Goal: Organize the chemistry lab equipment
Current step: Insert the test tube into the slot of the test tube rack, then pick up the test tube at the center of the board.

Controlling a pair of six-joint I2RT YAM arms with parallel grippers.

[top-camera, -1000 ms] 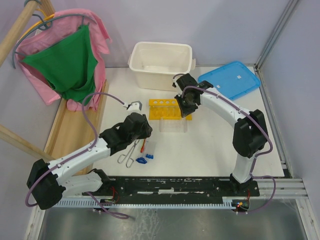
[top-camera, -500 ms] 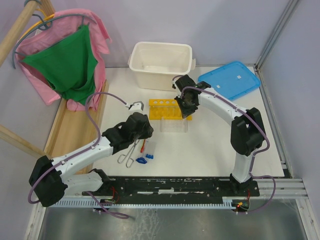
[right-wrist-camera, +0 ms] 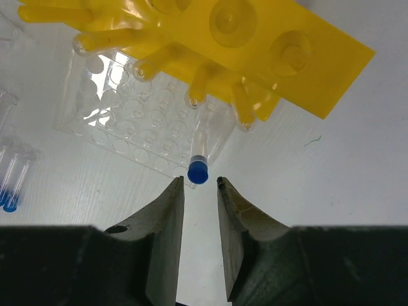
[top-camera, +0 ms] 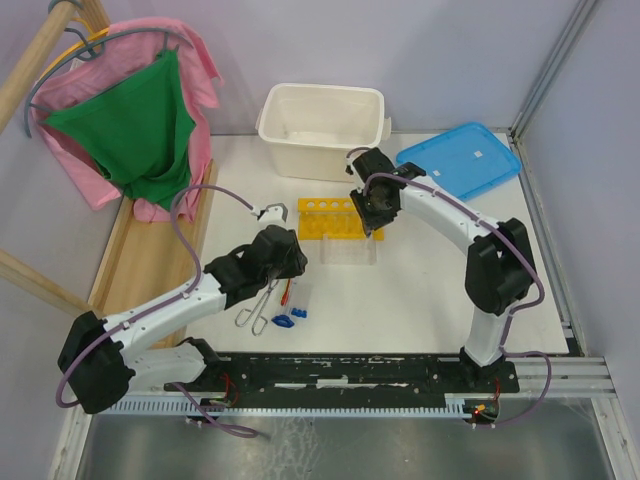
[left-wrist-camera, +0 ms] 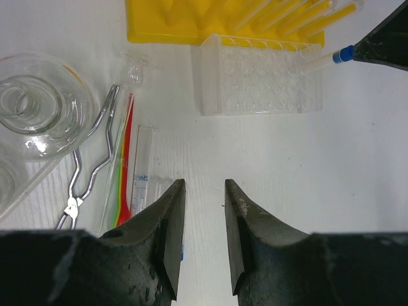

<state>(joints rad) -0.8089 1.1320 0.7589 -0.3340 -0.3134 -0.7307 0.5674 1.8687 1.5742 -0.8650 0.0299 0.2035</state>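
Yellow test-tube rack (top-camera: 338,218) stands on the table (top-camera: 420,280), just near of the white tub (top-camera: 322,125), with a blue-capped tube (right-wrist-camera: 201,156) slanting out of the clear plastic rack in front of it; right gripper (right-wrist-camera: 199,191) jaws are parted, empty, just short of that cap; left gripper (left-wrist-camera: 204,188) jaws are parted, empty, near the metal tongs (left-wrist-camera: 95,153).

Bright, even light falls from above, and the white table (top-camera: 420,290) shows only soft, faint shadows. In the wrist views the near fingers (left-wrist-camera: 159,242) are dark and slightly blurred. The flask (left-wrist-camera: 38,115) carries small glints, perhaps from overhead lamps.
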